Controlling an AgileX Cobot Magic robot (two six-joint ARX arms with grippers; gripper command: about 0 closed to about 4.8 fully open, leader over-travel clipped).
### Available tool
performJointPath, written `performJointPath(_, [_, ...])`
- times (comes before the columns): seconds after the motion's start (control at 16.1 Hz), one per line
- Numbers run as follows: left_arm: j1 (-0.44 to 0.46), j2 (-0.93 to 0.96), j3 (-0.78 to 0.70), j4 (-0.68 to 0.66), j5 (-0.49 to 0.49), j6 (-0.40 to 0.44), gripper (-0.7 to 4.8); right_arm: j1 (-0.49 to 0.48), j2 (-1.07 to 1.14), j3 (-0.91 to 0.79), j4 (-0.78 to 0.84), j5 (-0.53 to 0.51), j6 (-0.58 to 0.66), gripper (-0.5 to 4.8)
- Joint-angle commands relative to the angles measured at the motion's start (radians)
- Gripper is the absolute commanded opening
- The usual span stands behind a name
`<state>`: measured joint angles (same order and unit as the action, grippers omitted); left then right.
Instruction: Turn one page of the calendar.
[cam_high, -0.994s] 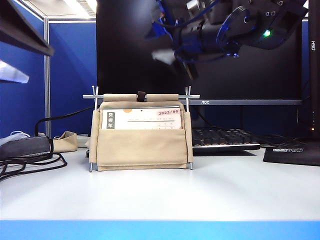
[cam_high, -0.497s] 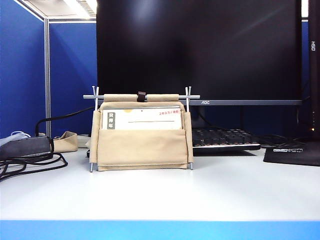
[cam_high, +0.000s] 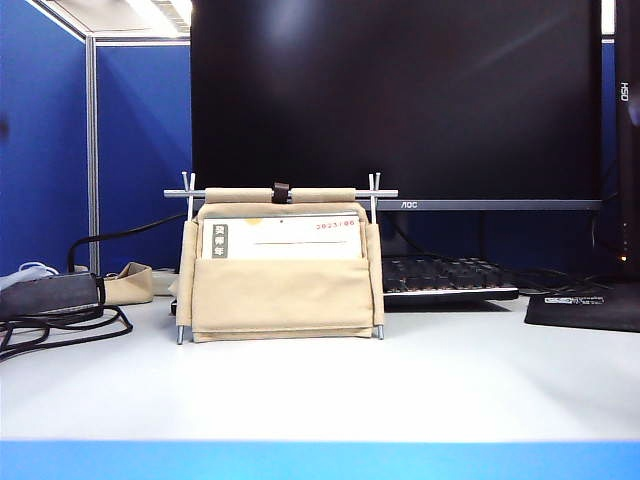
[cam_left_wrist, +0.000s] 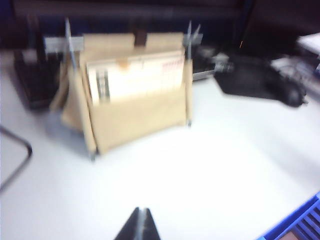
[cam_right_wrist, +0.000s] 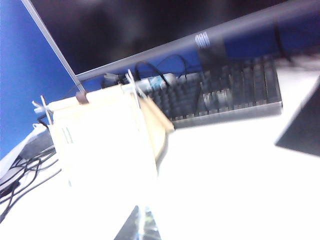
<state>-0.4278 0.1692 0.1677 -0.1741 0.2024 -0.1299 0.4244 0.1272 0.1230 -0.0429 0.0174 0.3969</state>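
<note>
White desktop and blue partition framed the scene, and the calendar (cam_high: 277, 265) was seen upright at mid-table, in front of the black monitor (cam_high: 400, 95). Its long axis was laid across the exterior view, the rod frame (cam_high: 280, 193) spanning it at the top. A white card sheet (cam_high: 285, 238) with red print was shown above the soft beige canvas pouch (cam_high: 280, 295); the month could not be read for certain. From the wrist views, the left gripper (cam_left_wrist: 139, 225) and right gripper (cam_right_wrist: 139, 225) were both found closed on nothing, set back over bare table, the calendar lying ahead of each. Neither could be judged nearer.
</note>
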Motion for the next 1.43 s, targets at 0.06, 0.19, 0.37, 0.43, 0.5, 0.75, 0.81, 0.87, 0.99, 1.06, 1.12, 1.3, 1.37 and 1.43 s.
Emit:
performJointPath(0.06, [0.0,-0.001,-0.042,0.056,-0.004,-0.009,-0.05,0.001,-0.126,-0.077,-0.046,0.01,-0.031,-0.08])
performJointPath(0.19, [0.001,-0.006,-0.062,0.048,-0.035,-0.008,-0.05,-0.001,-0.124,-0.089,-0.151,0.01,-0.039,-0.08])
performJointPath(0.37, [0.001,-0.006,-0.093,0.029,-0.061,-0.009,-0.05,-0.002,-0.125,-0.099,-0.189,0.011,-0.045,-0.08])
performJointPath(0.43, [0.001,-0.006,-0.1,0.026,-0.07,-0.008,-0.05,-0.003,-0.125,-0.099,-0.192,0.01,-0.06,-0.08])
performJointPath(0.5, [0.001,-0.006,-0.111,0.025,-0.076,-0.008,-0.05,-0.003,-0.125,-0.099,-0.192,0.01,-0.081,-0.08])
performJointPath(0.75, [0.001,-0.005,-0.158,-0.004,-0.171,-0.004,-0.05,-0.003,-0.125,-0.099,-0.192,0.01,-0.084,-0.08])
performJointPath(0.81, [0.001,-0.005,-0.158,-0.012,-0.173,-0.004,-0.05,-0.003,-0.125,-0.099,-0.192,0.01,-0.084,-0.08])
performJointPath(0.87, [0.001,-0.005,-0.158,-0.011,-0.173,-0.005,-0.05,-0.003,-0.125,-0.099,-0.192,0.01,-0.084,-0.08])
performJointPath(0.99, [0.001,-0.005,-0.158,-0.011,-0.19,-0.005,-0.05,-0.003,-0.125,-0.099,-0.192,0.01,-0.084,-0.08])
performJointPath(1.06, [0.001,-0.005,-0.158,-0.012,-0.203,-0.005,-0.04,-0.003,-0.125,-0.099,-0.192,0.007,-0.084,-0.08])
performJointPath(1.12, [0.001,-0.005,-0.158,-0.012,-0.203,-0.005,-0.03,-0.003,-0.125,-0.099,-0.192,0.006,-0.083,-0.08])
performJointPath(1.3, [0.001,-0.006,-0.158,-0.011,-0.199,-0.009,-0.02,0.001,-0.125,-0.098,-0.191,0.006,-0.084,-0.08])
performJointPath(1.37, [0.001,-0.006,-0.158,-0.011,-0.199,-0.009,-0.02,0.001,-0.125,-0.098,-0.191,0.006,-0.084,-0.08])
performJointPath(1.43, [0.001,-0.006,-0.158,-0.011,-0.199,-0.009,-0.02,0.001,-0.125,-0.098,-0.191,0.006,-0.084,-0.08])
